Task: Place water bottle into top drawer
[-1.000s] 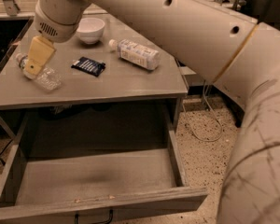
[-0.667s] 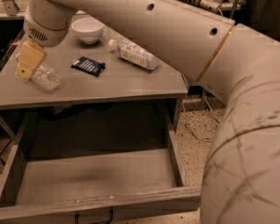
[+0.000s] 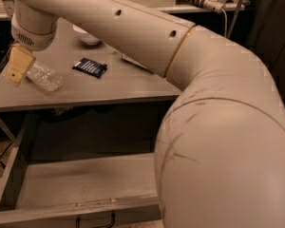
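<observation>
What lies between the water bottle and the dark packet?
Only bare tabletop between bottle and packet, in the camera view; the end effector is above the bottle's other end.

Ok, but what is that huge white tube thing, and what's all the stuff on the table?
That big cream tube is a robot's arm, seen very close up. There is just one picture, from one camera looking down past the arm; where that camera is fixed I can't say. At the arm's far end, on the left, is its end effector, the part that grabs things. It is still above the table, over one end of a clear, crinkly water bottle lying on its side on the grey table top. It is not gripping the bottle. Also on the table are a small dark blue packet and a white bowl at the back. Below, the top drawer is pulled open.
</observation>
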Robot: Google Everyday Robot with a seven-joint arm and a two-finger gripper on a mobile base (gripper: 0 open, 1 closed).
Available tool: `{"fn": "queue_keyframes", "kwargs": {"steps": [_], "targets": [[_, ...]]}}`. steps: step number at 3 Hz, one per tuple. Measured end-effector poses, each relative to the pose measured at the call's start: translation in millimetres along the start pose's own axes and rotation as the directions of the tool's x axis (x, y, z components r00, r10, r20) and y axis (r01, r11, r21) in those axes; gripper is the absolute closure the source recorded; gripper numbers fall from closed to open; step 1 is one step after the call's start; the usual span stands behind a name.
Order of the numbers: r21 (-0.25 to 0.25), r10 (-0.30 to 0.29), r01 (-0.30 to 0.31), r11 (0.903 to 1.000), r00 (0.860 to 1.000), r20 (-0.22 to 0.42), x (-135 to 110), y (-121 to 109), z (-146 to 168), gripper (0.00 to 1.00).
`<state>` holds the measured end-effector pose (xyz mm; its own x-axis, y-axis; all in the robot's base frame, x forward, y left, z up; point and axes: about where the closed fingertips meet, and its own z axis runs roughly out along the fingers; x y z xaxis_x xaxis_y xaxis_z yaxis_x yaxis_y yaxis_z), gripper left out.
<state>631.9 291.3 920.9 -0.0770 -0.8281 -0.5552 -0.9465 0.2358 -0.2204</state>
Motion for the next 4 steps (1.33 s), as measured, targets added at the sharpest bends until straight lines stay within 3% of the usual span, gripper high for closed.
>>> {"fn": "queue_keyframes", "kwargs": {"steps": [4], "targets": [[-0.01,0.051,-0.052,0.9986,0.993,-0.107,11,-22,66,0.0]]}}
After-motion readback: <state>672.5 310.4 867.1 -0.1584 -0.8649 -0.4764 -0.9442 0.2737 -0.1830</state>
